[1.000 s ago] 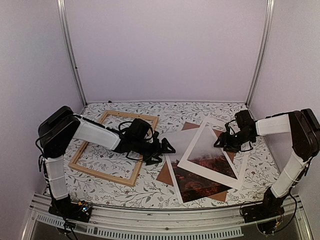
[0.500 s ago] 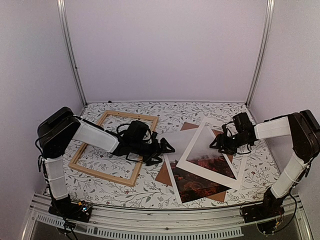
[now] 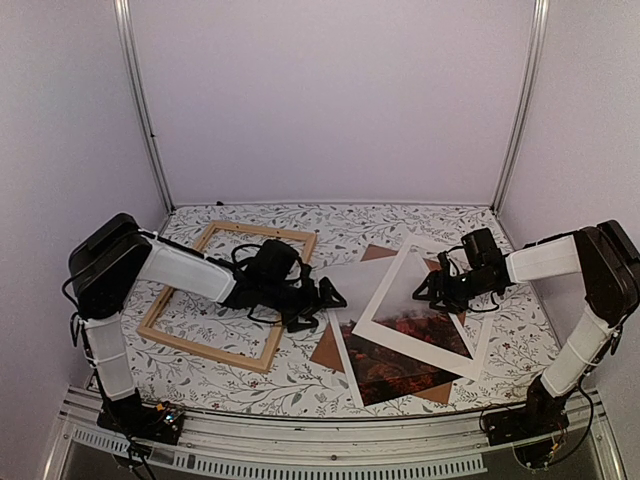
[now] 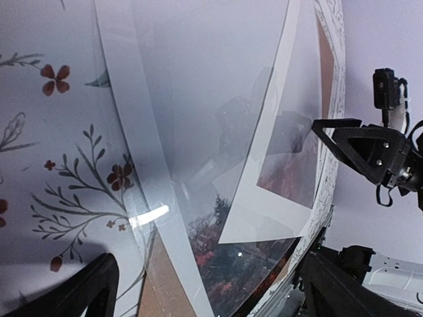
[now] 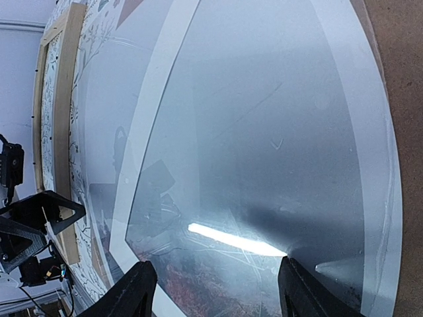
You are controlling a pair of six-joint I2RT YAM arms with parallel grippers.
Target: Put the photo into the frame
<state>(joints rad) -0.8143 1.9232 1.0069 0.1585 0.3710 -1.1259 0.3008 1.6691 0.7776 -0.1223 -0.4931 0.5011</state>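
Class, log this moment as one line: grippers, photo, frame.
left gripper: open, at photo edge | right gripper: open, over white mat | frame: photo not yet inside

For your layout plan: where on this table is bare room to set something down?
Bare: the far table strip behind the frame and mat, and the near strip before the frame. Crowded: centre-right, where mat, photo and backing board overlap.

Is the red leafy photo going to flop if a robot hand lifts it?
Probably floppy: the photo looks like a thin sheet lying flat, so a lifted edge would likely sag. It looks shiny, so maybe slippery. The white mat lies partly over it, so sliding it may drag that.
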